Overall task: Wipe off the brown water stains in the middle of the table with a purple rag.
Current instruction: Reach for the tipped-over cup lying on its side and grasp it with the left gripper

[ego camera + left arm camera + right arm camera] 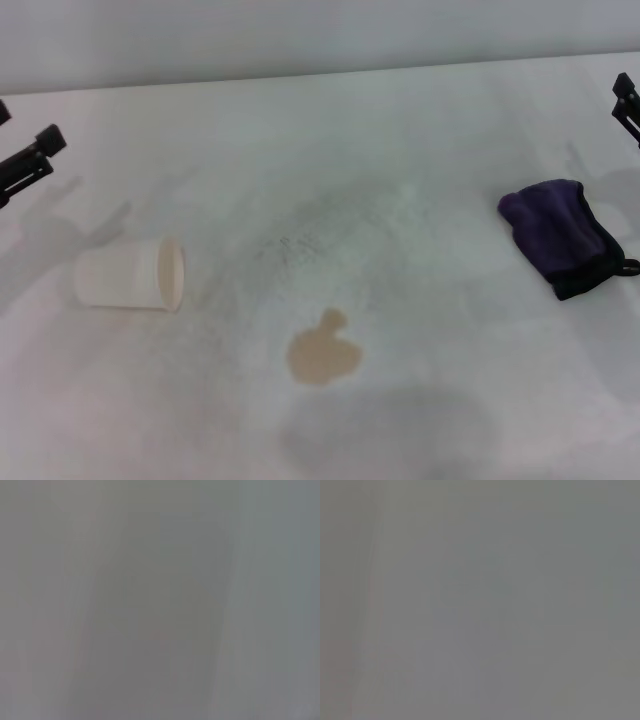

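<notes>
On the large white scuffed table (pixel 420 130), head view, the tan-brown water stains (pixel 322 352) lie near the front. Right of them and farther back, well apart, sits the bunched dark purple rag (pixel 562 236); left of them, a tipped white paper cup (pixel 132 273). The left gripper (pixel 28 160) and right gripper (pixel 627 103) hang at the edges, far from the stains; the left one's fingers are spread, but whether the right one's are spread or pressed together cannot be told. Both wrist views show only grey blur.

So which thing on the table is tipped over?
The white paper cup, lying on its side left of the brown puddle; the purple rag is just bunched.
</notes>
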{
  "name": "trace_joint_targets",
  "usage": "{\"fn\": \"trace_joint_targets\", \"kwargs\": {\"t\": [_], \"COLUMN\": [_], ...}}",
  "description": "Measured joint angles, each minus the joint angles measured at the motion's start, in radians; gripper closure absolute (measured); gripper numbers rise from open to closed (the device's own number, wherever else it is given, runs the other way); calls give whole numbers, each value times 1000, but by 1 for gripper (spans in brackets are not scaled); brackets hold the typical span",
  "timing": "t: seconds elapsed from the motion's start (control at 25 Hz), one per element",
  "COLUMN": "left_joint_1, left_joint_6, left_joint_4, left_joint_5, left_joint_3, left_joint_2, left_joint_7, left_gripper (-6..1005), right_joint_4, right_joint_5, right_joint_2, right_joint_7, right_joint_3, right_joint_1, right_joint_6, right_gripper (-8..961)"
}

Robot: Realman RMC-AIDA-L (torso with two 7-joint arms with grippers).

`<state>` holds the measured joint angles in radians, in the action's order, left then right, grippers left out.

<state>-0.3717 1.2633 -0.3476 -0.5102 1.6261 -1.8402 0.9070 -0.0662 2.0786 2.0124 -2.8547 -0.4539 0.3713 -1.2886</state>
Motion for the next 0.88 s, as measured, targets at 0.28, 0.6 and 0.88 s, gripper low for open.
{"fn": "trace_joint_targets", "kwargs": {"t": [0.28, 0.6, 0.88], "left_joint_1": [18, 5, -62], "left_joint_6": [-140, 64, 313], "left_joint_4": [-315, -738, -869], "left_joint_5": [-379, -1192, -1485], "left_joint_3": [-116, -529, -623], "left_joint_2": [99, 21, -37], "left_joint_7": [299, 715, 745], "left_gripper": [126, 127, 127], "right_joint_4": [7, 47, 74], "right_joint_5": [25, 71, 71], "right_joint_2": [3, 11, 11], "right_joint_7": [2, 5, 7], "right_joint_3": [3, 39, 75], "right_joint_1": [8, 31, 37], "right_joint_6": [-1, -1, -1], "right_gripper": [80, 80, 80]}}
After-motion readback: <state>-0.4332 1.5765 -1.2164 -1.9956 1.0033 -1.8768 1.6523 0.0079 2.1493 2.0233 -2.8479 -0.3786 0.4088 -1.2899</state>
